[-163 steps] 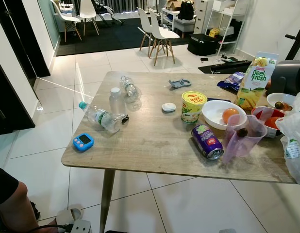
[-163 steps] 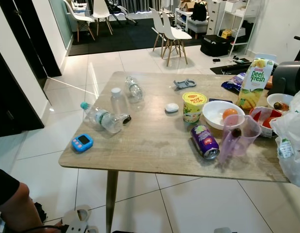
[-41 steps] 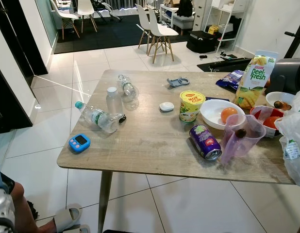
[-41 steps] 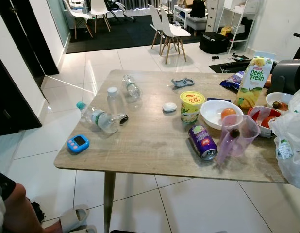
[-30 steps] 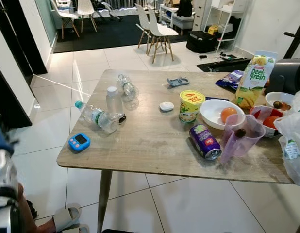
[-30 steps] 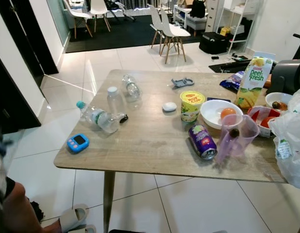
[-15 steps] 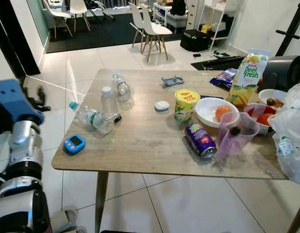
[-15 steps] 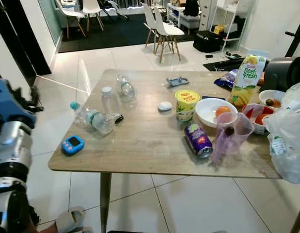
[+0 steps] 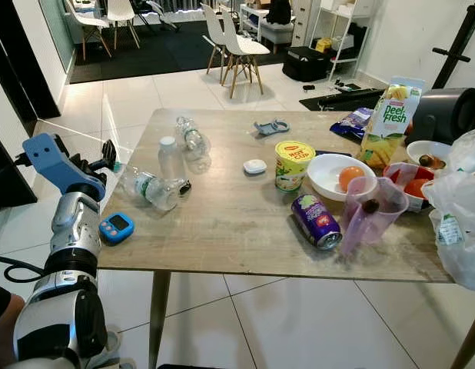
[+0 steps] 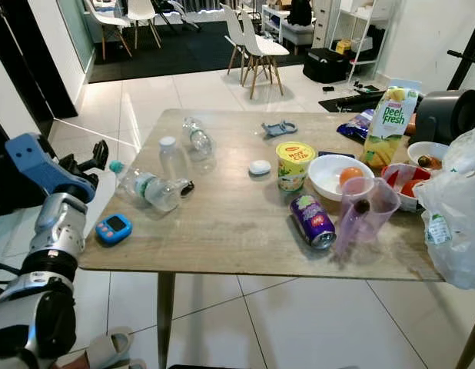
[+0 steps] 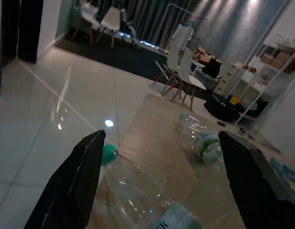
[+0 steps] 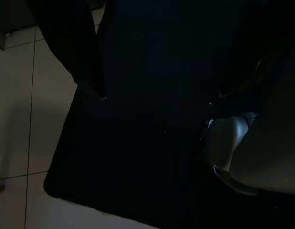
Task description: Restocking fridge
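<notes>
The left gripper [image 11: 159,181] has just risen from off-view, fingers spread apart, to the table's left edge beside the lying water bottle [image 9: 151,187], suggesting a grab comes next.

The pale wood-grain table top [image 9: 222,223] looks matt and slightly streaked, over a floor of glossy white tiles [image 9: 299,323] that mirror the light. At its nine o'clock edge lies a clear, crinkled plastic water bottle with a green cap [image 9: 149,187]; an upright clear plastic bottle with a white cap [image 9: 170,157] stands just behind. A shiny purple metal drink can [image 9: 316,221] lies on its side towards three o'clock, beside a translucent lilac plastic jug [image 9: 372,219]. The white bowl [image 9: 337,177] is smooth and glossy. The printed paper juice carton [image 9: 389,127] has a soft sheen. The thin white plastic bag [image 9: 460,223] is wrinkled. The left arm's brushed silver metal casing [image 9: 72,231] carries a matt blue plastic wrist block [image 9: 49,160].
</notes>
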`<state>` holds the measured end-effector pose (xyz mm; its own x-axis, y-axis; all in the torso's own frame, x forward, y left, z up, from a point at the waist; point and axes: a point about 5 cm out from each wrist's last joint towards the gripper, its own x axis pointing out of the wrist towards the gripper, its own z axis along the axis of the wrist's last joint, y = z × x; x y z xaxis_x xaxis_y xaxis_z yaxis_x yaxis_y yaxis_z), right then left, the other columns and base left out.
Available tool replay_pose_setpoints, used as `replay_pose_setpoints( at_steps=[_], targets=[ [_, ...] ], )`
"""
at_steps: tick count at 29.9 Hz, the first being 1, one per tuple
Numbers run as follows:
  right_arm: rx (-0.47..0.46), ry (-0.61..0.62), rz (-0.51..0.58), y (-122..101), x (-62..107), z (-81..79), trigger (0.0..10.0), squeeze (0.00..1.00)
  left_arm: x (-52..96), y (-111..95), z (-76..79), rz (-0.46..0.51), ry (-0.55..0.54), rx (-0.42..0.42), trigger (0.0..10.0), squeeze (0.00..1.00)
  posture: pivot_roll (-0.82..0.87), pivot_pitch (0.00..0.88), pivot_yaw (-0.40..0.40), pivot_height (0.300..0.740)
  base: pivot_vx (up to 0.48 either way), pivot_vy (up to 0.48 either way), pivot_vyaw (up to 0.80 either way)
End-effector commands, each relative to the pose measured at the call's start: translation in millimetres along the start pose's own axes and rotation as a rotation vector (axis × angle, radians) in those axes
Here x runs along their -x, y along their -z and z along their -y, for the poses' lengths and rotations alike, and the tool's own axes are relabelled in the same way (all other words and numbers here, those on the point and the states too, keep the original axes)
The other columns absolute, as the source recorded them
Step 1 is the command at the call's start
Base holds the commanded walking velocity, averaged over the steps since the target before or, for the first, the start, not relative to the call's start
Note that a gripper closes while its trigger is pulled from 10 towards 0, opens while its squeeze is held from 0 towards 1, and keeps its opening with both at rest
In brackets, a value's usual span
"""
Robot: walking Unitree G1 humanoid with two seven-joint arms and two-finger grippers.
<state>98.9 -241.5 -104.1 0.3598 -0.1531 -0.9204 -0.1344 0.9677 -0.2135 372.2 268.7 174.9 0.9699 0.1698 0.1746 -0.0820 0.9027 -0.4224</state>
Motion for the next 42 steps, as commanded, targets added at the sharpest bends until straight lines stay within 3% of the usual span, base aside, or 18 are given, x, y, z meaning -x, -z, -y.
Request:
replay_pose_setpoints(
  at_steps=[1,2,3,4,5,6,15,22,42],
  targets=[
    [0.007,-0.002,-0.01,3,0.5,-0.1,10.0,0.0,-0.8,7,0.4,-0.04,-0.034,0.066,10.0,1.0,0.11,0.0,0.005,0.74,0.0,0.0,0.0],
    [0.009,-0.001,-0.011,4,0.7,0.9,10.0,0.0,-1.7,11,-1.7,-0.076,-0.072,0.116,10.0,1.0,0.1,0.0,0.005,0.74,0.0,0.0,0.0],
    [0.009,-0.001,-0.011,4,0.7,0.9,10.0,0.0,-1.7,11,-1.7,-0.076,-0.072,0.116,10.0,1.0,0.1,0.0,0.005,0.74,0.0,0.0,0.0],
    [0.009,0.0,-0.012,5,0.8,1.3,10.0,0.0,-2.0,12,-2.3,-0.093,-0.084,0.142,10.0,0.31,0.1,0.0,0.005,0.74,0.0,0.0,0.0],
    [0.011,0.001,-0.014,5,1.0,1.9,10.0,0.0,-2.7,14,-2.3,-0.118,-0.098,0.16,10.0,0.31,0.1,0.0,0.006,0.74,0.0,0.0,0.0],
    [0.012,0.003,-0.015,6,1.2,2.7,10.0,0.0,-4.0,16,-1.4,-0.138,-0.107,0.192,10.0,0.0,0.1,0.0,0.007,0.74,0.0,0.0,0.0],
    [0.012,0.007,-0.023,11,2.1,4.6,10.0,0.0,-9.8,20,9.7,-0.211,-0.099,0.239,10.0,0.0,0.09,0.0,0.01,0.74,0.0,0.0,0.0],
    [0.012,0.005,-0.037,19,3.6,3.5,10.0,0.0,-9.4,33,26.7,-0.304,0.012,0.252,10.0,0.0,0.07,0.017,0.011,0.74,0.0,0.0,0.0],
    [0.062,0.0,-0.061,35,8.1,9.2,10.0,0.0,-9.7,28,19.1,-0.29,-0.032,0.286,10.0,0.0,0.06,0.095,-0.003,0.74,0.0,0.0,0.0]
  ],
)
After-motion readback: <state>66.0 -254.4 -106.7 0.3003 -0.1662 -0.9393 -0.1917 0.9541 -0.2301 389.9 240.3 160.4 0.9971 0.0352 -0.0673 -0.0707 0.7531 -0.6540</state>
